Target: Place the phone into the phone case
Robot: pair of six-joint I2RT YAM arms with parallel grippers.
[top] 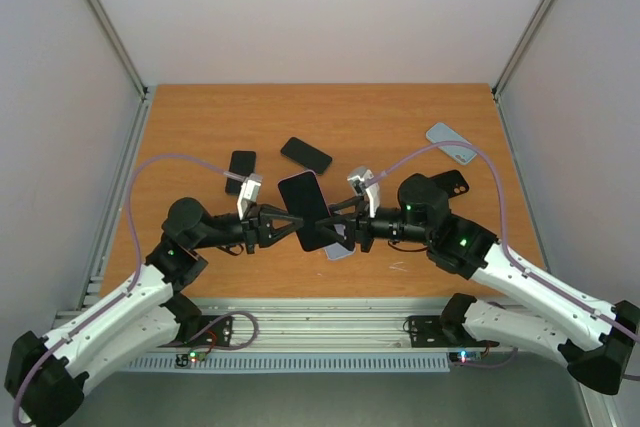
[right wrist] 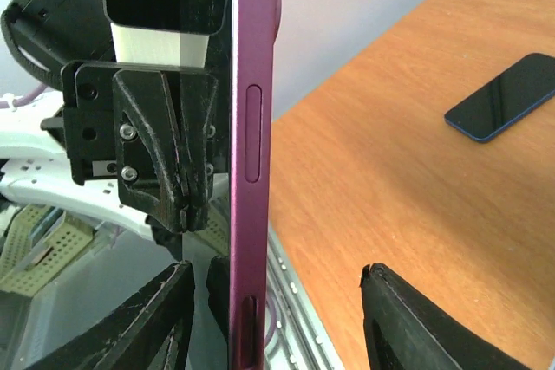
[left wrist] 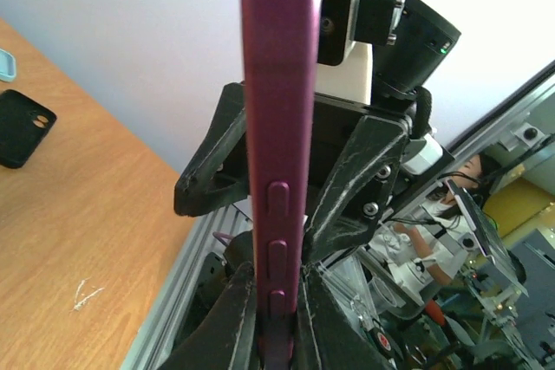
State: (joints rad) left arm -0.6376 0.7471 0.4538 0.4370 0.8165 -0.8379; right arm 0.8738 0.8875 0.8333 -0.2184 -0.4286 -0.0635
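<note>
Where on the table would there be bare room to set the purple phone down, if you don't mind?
The far strip of the table, behind the dark phone and the light blue case, is bare, as is the far-left corner beyond the other dark phone. The middle, around the purple phone, is crowded.

My workspace: orange wooden tabletop (top: 200, 117), plain white walls (top: 320, 7) on three sides, aluminium rail (top: 330, 322) along my near edge, even diffuse lighting.
</note>
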